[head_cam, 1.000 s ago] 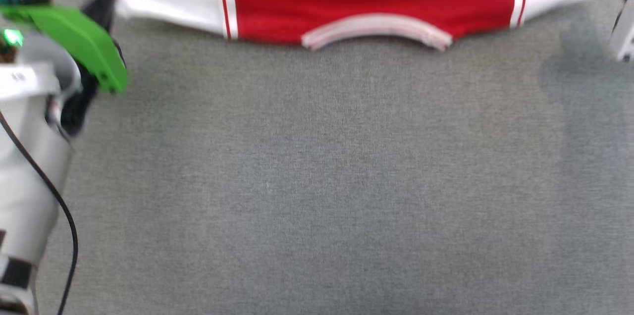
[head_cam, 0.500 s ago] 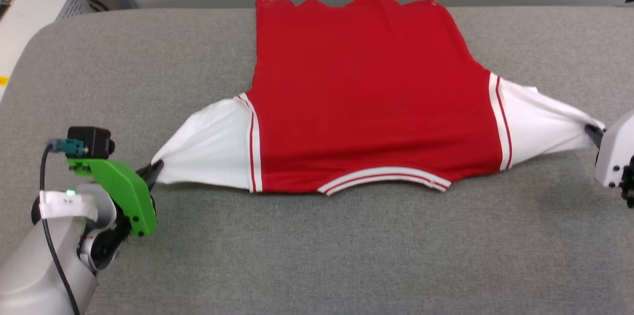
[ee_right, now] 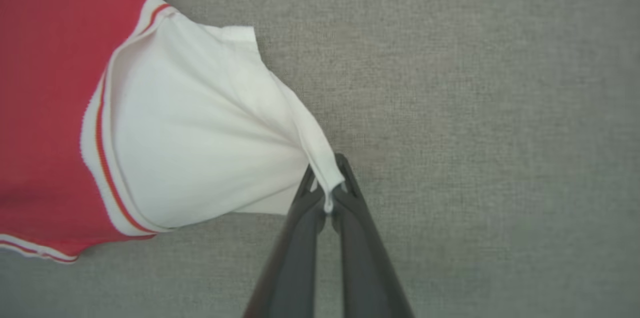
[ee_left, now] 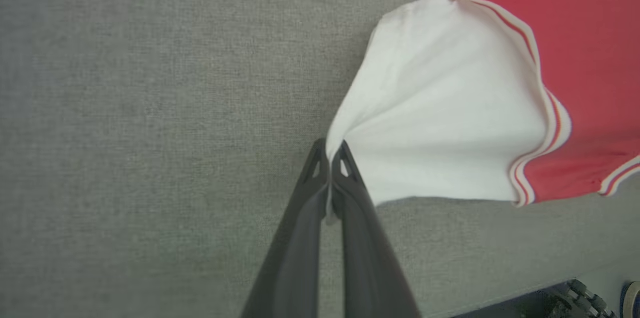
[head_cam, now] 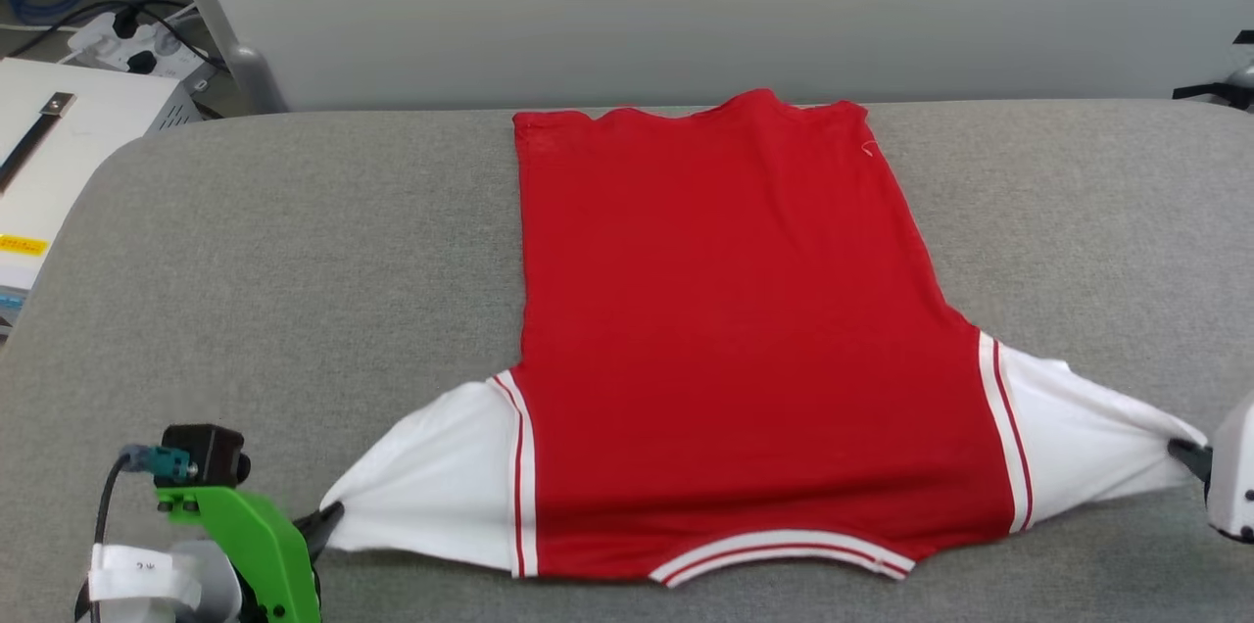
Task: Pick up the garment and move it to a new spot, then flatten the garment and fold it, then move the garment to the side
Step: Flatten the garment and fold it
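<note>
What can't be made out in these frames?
1. Head view: underside of the red jersey T-shirt with white sleeves, hidden by its own fabric against the grey padded surface.
2. Head view: right hand, cut off by the right edge; left hand, mostly behind its green bracket.
3. Wrist views: how much sleeve each hand pinches, hidden between the shut fingers.
4. Head view: writing on the white tag, too small.
</note>
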Controlling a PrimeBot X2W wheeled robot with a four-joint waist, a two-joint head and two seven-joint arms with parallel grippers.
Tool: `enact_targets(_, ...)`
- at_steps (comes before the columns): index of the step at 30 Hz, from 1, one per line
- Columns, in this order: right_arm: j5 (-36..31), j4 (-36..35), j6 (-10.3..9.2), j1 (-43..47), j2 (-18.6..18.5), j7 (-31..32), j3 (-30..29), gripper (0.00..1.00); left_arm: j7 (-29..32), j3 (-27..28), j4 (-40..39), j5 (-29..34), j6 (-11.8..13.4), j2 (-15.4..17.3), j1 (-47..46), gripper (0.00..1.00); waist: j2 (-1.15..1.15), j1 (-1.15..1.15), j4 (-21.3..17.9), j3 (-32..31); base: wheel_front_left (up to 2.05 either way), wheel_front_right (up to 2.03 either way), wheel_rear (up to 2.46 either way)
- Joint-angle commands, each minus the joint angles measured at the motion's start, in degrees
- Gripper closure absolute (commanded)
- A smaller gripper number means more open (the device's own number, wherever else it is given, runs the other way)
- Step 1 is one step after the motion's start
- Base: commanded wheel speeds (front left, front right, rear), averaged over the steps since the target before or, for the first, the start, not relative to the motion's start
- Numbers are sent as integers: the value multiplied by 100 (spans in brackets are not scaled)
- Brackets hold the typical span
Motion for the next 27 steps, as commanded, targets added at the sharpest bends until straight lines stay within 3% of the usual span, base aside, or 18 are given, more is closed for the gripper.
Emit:
enact_targets(1, -62, -331, -54, 489, -52, 392, -332, 100, 128, 54, -331, -150, 226, 250, 440, 100, 0, 1, -42, -71, 0, 0, 0)
enact_targets(7, -344, -1025, -54, 1199, 131, 1193, -899, 100, 622, -132, -1014, -309, 485, 449, 955, 100, 0, 1, -21, -21, 0, 0, 0)
enact_targets(13, -742, -1929, -54, 1395, 533, 1794, -1531, 100, 792, -201, -1588, -259, 583, 431, 803, 100, 0, 1, 98, 238, 0, 0, 0)
enact_targets(14, -783, -2034, -54, 1391, 541, 1851, -1566, 45, 818, -209, -1661, -243, 594, 437, 771, 100, 0, 1, 119, 279, 0, 0, 0)
enact_targets(15, -824, -2147, -54, 1376, 564, 1927, -1621, 1, 852, -216, -1762, -228, 614, 446, 734, 100, 0, 1, 142, 327, 0, 0, 0)
enact_targets(22, -810, -2866, -54, 942, 736, 2281, -1805, 0, 1158, -310, -2587, -109, 785, 593, 623, 100, 0, 1, 355, 771, 0, 0, 0)
enact_targets(23, -759, -3033, -54, 527, 840, 2437, -1909, 0, 1233, -330, -2972, 0, 909, 652, 579, 100, 0, 1, 496, 1041, 0, 0, 0)
enact_targets(27, -811, -3156, -54, -100, 831, 2724, -1961, 0, 1340, -380, -3439, 184, 1011, 735, 469, 100, 0, 1, 745, 1417, 0, 0, 0)
